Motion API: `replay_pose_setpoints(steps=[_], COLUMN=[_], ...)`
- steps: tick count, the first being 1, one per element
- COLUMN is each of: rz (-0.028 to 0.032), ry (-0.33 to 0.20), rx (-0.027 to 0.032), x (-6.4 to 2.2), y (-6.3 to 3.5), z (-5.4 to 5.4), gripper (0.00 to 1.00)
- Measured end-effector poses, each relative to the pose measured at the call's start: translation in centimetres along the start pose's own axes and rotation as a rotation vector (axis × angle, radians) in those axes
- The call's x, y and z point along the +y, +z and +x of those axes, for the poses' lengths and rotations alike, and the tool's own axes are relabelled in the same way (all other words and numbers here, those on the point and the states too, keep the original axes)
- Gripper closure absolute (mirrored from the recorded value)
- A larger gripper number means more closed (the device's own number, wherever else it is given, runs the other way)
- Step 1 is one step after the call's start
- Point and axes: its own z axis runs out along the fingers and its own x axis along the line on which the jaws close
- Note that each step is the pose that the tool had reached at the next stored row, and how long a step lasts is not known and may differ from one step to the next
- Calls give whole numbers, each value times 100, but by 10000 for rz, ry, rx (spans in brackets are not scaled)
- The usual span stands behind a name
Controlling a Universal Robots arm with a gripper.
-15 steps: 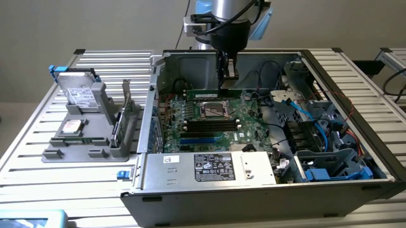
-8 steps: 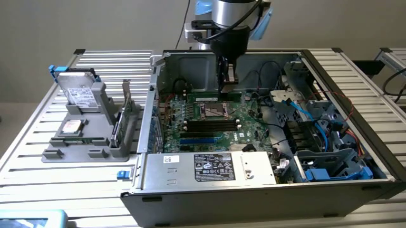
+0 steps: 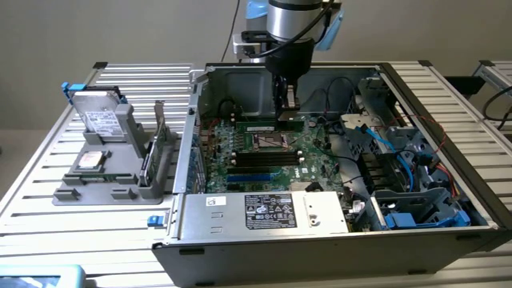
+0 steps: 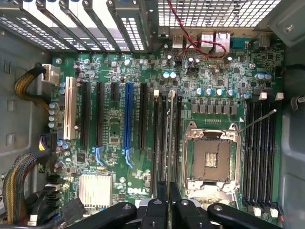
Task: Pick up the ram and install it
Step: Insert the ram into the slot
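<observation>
The ram (image 4: 170,138) shows edge-on in the wrist view as a thin pale strip. It runs along the black memory slots (image 4: 159,143) beside the CPU socket (image 4: 210,160). My gripper (image 4: 168,193) is shut on its near end, with one black finger on each side. In the exterior view the gripper (image 3: 286,111) hangs straight down inside the open computer case (image 3: 192,138). The ram (image 3: 268,128) lies as a green strip just under it, at the far side of the CPU socket (image 3: 272,142). I cannot tell whether the stick is seated in a slot or only resting above it.
A grey holder (image 3: 108,183) on the exterior view's left carries a silver hard drive (image 3: 100,117) and an upright expansion card (image 3: 156,150). The power supply (image 3: 264,210) sits at the case front. Cables and blue drive bays (image 3: 416,180) crowd the right. Another bank of black memory slots (image 4: 259,152) is beyond the socket.
</observation>
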Motion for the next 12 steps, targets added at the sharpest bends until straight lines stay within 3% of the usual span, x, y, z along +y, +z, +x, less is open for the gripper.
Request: replay_pose_setpoints(steps=[12], rz=[-12], ry=[0], rx=[-3], x=[0], y=[55], z=[-4], gripper=[87])
